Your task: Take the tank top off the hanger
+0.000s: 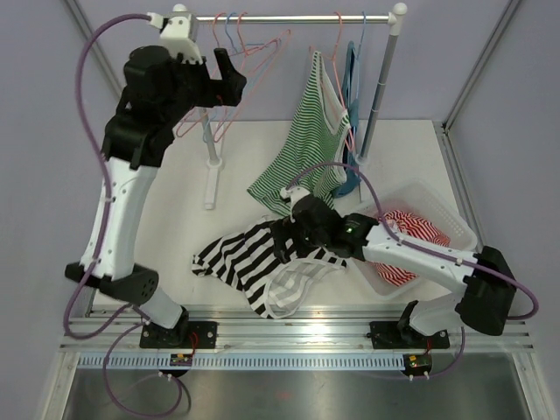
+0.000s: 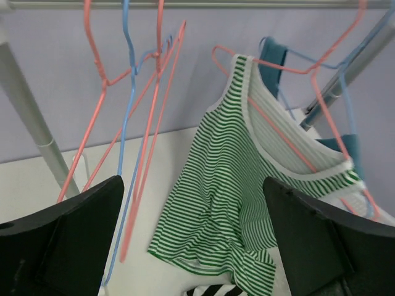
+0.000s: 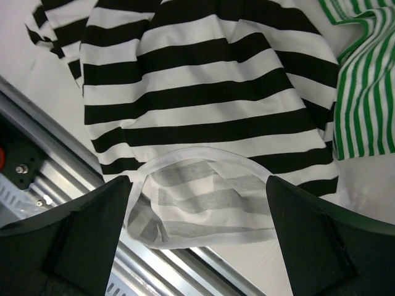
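From above, the green-striped tank top [image 1: 302, 149] hangs on a pink hanger [image 1: 335, 52] under the clothes rail's [image 1: 289, 17] right half. The left gripper [image 1: 229, 74] is raised beneath the rail's left half, beside empty hangers [image 1: 254, 52]. The right gripper [image 1: 287, 234] sits well below the rail, over a black-and-white striped top [image 1: 241, 258]; a clear bin [image 1: 455, 223] holds a red-striped garment [image 1: 411, 232].

Left wrist view: 2 fingers [image 2: 74, 234] are spread wide, gripping nothing. A teal garment [image 2: 274, 58] hangs behind the green top.

Right wrist view: 2 fingers [image 3: 80, 234] are spread apart, gripping nothing.
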Robot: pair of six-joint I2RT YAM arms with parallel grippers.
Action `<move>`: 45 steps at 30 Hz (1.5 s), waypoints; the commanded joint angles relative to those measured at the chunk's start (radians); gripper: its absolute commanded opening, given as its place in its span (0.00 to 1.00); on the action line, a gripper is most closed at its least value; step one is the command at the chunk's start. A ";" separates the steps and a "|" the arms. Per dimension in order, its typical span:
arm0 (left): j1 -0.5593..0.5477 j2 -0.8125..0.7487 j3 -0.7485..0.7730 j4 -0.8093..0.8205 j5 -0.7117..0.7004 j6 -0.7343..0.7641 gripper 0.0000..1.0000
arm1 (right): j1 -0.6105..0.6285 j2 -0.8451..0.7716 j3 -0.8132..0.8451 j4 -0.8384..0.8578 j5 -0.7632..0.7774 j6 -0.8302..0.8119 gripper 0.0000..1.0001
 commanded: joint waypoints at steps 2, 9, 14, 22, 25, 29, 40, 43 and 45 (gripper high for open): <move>-0.004 -0.250 -0.188 0.081 0.053 -0.059 0.99 | 0.110 0.140 0.086 0.059 0.220 -0.001 0.99; -0.006 -0.633 -0.591 0.072 -0.023 -0.119 0.99 | 0.149 0.401 0.194 0.050 0.291 0.014 0.99; -0.006 -0.813 -0.759 -0.044 -0.161 -0.088 0.99 | 0.151 0.553 0.230 0.050 0.256 0.039 0.99; -0.004 -1.021 -1.078 0.006 -0.215 0.022 0.99 | 0.160 0.562 0.214 0.073 0.164 0.011 0.07; -0.004 -1.115 -1.254 0.126 -0.253 0.024 0.99 | 0.164 0.470 0.210 0.061 0.147 0.006 0.00; 0.027 -1.135 -1.316 0.147 -0.313 0.022 0.99 | 0.166 0.280 0.211 0.023 0.173 0.009 0.00; 0.042 -1.161 -1.342 0.160 -0.321 0.019 0.99 | 0.168 -0.137 0.412 -0.296 0.504 0.035 0.00; 0.053 -1.163 -1.342 0.161 -0.312 0.019 0.99 | 0.168 -0.222 0.477 -0.416 0.618 0.057 0.00; 0.060 -1.163 -1.342 0.161 -0.307 0.021 0.99 | 0.168 -0.254 0.530 -0.528 0.675 0.077 0.00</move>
